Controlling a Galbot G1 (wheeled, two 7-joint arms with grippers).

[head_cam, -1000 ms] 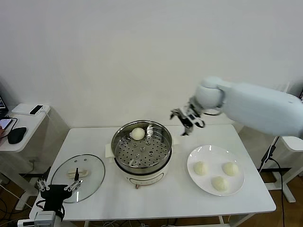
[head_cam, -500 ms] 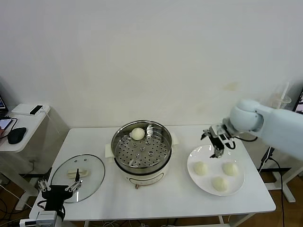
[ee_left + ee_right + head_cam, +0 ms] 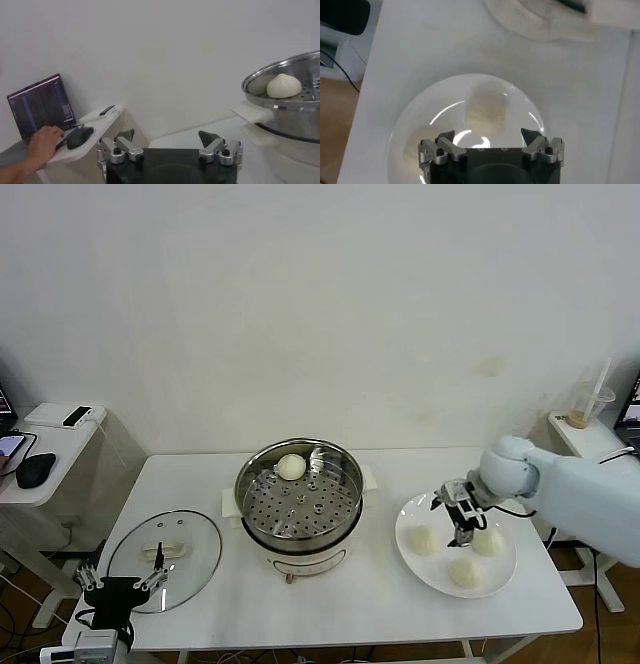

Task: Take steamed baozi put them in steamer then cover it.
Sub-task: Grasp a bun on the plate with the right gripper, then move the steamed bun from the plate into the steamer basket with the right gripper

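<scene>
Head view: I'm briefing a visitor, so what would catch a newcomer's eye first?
The shiny steamer at table centre, with one baozi on its perforated tray. To its right, the right tool hangs open over the white plate holding three more buns. The glass cover lies at front left.

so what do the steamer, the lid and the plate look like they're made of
The steamer looks like polished stainless steel, since it mirrors its surroundings, on a white, probably plastic base. The lid looks like clear glass, with the table visible through it. The plate is glossy white, maybe ceramic.
</scene>
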